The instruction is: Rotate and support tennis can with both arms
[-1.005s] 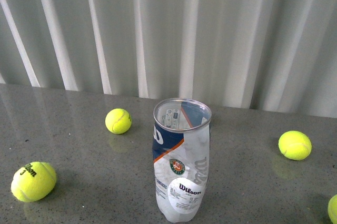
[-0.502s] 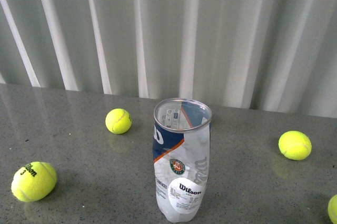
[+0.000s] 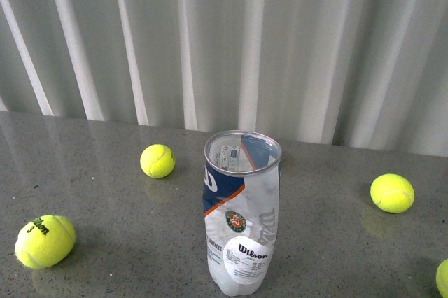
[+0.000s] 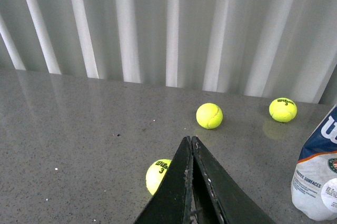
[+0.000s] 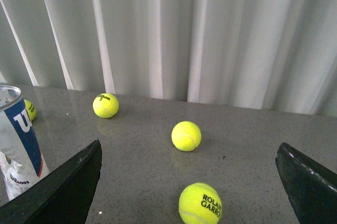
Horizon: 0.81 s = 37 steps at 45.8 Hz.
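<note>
Table [image 3: 105, 242]: grey stone.
Tennis can [image 3: 240, 221]: upright, centre-near, mouth open, untouched; tip-over likely under one-sided push.
Tennis balls [image 3: 157, 161]: scattered left and right.
Left gripper [image 4: 190, 153]: pinched closed, empty.
Right gripper [image 5: 187, 182]: spread wide, empty.

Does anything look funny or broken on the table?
Yes. The tennis can stands upright with its lid off, and its clear lower wall looks crumpled and dented. Yellow tennis balls lie scattered around it on the table instead of inside.
</note>
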Available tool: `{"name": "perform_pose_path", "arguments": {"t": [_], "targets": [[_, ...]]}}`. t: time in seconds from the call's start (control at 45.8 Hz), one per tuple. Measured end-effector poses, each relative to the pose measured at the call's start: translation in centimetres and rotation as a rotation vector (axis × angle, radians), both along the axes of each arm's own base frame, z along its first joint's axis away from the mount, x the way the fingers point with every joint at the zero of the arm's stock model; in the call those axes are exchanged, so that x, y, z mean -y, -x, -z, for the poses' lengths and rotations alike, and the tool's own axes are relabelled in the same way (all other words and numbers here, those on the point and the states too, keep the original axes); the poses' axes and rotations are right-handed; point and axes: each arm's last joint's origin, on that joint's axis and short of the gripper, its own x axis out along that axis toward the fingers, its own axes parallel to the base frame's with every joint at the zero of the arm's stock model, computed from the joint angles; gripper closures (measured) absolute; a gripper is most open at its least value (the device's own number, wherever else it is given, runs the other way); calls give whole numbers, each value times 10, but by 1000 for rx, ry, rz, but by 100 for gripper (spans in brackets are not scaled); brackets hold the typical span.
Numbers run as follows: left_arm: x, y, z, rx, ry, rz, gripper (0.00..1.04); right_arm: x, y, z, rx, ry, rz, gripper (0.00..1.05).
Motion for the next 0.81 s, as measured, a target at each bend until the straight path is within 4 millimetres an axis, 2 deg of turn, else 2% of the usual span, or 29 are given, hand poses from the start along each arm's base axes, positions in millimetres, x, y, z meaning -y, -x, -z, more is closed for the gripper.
{"name": "perform_pose_path", "arguments": {"t": [0.131, 0.306, 0.437, 0.808], "targets": [[0, 11, 3, -11, 0, -1, 101, 0, 0, 0, 0, 0, 0, 7], [0, 11, 3, -7, 0, 0, 101, 0, 0, 0, 0, 0, 0, 7], [0, 11, 3, -7, 2, 0, 78, 0, 0, 0, 0, 0, 0, 7], [0, 11, 3, -7, 2, -1, 25, 0, 0, 0, 0, 0, 0, 7]]}}
